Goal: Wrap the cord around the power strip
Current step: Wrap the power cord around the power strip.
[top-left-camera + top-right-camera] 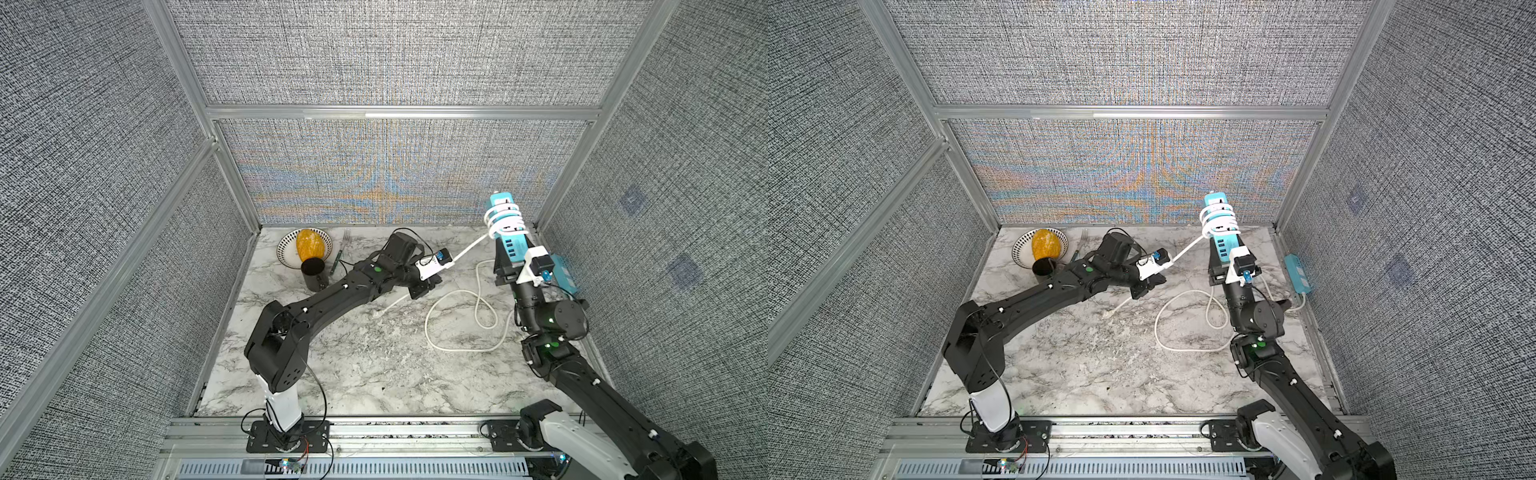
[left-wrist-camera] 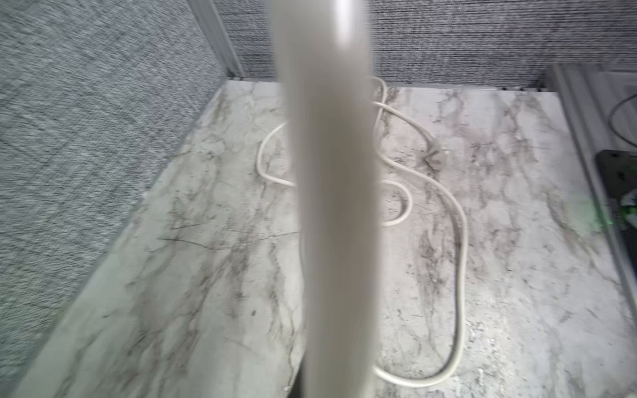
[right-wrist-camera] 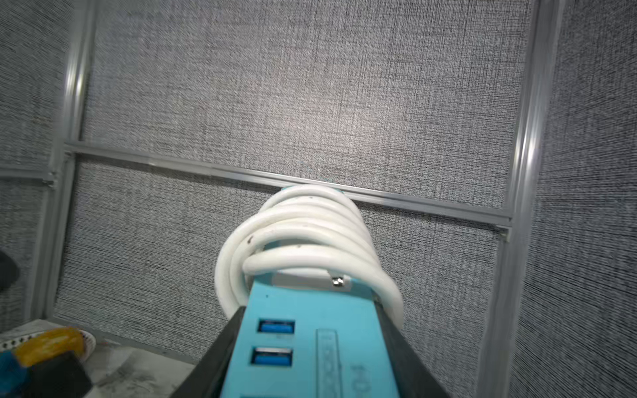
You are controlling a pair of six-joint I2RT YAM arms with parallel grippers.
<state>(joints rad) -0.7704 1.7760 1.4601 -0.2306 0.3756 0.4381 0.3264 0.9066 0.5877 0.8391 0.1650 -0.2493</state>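
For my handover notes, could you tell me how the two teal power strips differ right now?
The held power strip is raised and tilted in the right claw; the spare power strip lies flat by the side wall. The held one carries coils of white cord; the spare one shows none around it. Both are teal.

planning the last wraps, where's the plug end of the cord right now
In both top views the plug lies on the marble table near its middle, just on the robot's side of the left gripper.

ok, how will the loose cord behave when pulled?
Probably floppy: the cord lies in slack curls on the table. It straightens only under tension near the left gripper. The coils on the power strip look uneven and may slip.
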